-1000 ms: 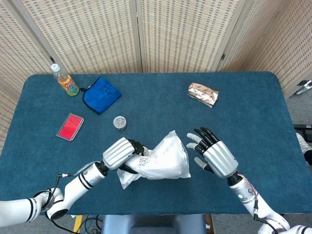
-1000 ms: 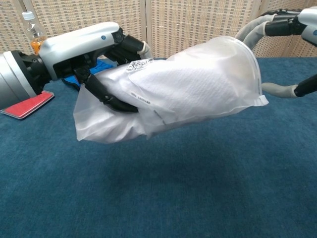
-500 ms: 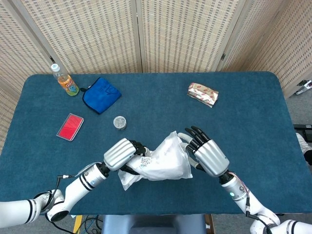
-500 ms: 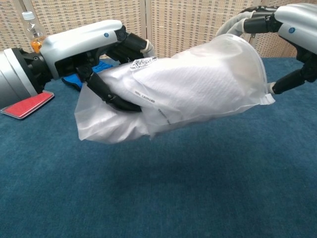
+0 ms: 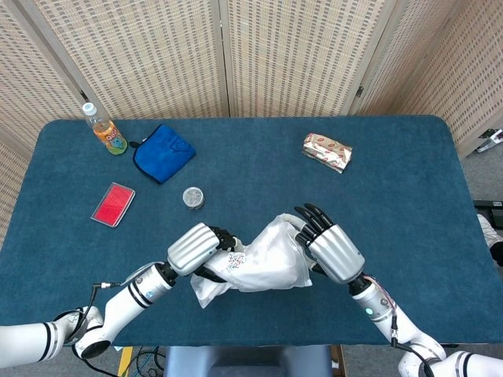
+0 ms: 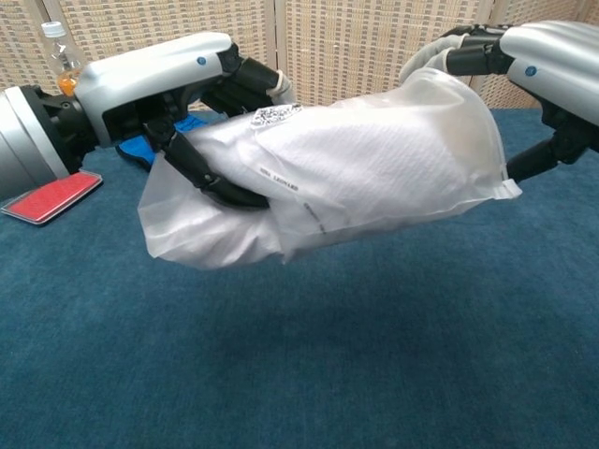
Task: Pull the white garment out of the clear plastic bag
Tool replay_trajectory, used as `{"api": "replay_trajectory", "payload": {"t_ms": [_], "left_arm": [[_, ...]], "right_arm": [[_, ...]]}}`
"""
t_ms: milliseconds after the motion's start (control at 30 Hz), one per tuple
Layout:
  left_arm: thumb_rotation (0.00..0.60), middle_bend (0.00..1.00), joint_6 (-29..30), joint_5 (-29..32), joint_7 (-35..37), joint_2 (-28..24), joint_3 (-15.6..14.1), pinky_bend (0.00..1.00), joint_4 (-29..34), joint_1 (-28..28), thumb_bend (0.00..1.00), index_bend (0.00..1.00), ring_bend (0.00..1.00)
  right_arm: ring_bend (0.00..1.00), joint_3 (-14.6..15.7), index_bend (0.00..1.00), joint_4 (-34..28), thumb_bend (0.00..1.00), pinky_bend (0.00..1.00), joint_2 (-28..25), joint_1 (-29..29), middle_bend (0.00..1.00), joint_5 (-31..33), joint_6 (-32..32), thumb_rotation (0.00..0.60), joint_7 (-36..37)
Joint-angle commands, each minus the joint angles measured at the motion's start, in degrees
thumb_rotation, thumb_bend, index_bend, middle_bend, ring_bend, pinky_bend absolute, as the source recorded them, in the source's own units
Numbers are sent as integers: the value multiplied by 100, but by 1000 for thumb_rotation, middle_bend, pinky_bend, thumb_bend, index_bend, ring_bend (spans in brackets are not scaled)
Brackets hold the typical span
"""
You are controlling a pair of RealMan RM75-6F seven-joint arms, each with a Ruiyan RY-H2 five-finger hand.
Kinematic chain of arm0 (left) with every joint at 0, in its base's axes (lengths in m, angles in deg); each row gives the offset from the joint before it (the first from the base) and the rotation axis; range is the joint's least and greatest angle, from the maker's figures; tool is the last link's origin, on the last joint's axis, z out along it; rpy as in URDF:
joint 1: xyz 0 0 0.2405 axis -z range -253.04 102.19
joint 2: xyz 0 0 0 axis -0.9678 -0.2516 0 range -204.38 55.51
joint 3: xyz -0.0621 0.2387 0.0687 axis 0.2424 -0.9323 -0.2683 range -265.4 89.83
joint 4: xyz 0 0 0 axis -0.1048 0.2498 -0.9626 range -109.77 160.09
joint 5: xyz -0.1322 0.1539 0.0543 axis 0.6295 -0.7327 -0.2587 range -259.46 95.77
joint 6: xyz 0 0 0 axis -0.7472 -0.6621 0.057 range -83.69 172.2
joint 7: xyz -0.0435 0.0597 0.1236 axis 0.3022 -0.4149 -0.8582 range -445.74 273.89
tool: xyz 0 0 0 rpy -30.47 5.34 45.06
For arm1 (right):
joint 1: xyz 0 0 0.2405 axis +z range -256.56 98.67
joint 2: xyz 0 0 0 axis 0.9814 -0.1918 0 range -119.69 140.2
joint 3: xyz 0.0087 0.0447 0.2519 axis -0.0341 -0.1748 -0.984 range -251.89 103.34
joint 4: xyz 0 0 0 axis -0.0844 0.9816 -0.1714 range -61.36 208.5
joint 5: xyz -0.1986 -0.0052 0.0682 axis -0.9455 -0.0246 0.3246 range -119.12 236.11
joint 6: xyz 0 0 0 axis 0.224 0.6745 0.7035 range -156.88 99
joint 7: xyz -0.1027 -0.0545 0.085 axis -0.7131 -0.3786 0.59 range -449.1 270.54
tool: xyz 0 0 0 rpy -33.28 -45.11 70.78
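A clear plastic bag (image 5: 259, 263) (image 6: 337, 182) with a folded white garment (image 6: 374, 159) inside hangs above the blue table, held up off the surface. My left hand (image 5: 196, 250) (image 6: 178, 89) grips the bag's left end, fingers wrapped around it. My right hand (image 5: 328, 245) (image 6: 533, 56) is at the bag's right end with its fingers spread, some lying over the top of the bag and the thumb behind its right edge. I cannot tell whether it grips the plastic.
On the blue table (image 5: 393, 181) lie a red card (image 5: 113, 204), a blue cloth (image 5: 163, 151), a drink bottle (image 5: 104, 129), a small round tin (image 5: 193, 196) and a wrapped packet (image 5: 327, 151). Woven screens stand behind.
My right hand has moved left from beside the bag up to its right end, fingers now over the top. The left hand keeps hold and has barely moved.
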Motion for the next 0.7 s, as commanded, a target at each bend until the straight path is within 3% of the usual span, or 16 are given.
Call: {"api": "replay_trajectory", "payload": {"t_ms": [33,433,700], "left_arm": [[600,568,-2,-10,-9,-5,-3,618,5,-1,231,506,551],[600,568,-34,-10,-64,-36,8,618,110,-5,231,504,551],[600,568,-65,24,-58,-100,15,618,181,-19,231,502,550]], "right_arm": [[110,4,366,21,272,145,15,14,204,31,-4,600,5],[110,46,431,124,287,145,189,152,223,94,-126,600,-74],[125,56,575,302,351,145,318,204,276,45,-39,600,-97]]}}
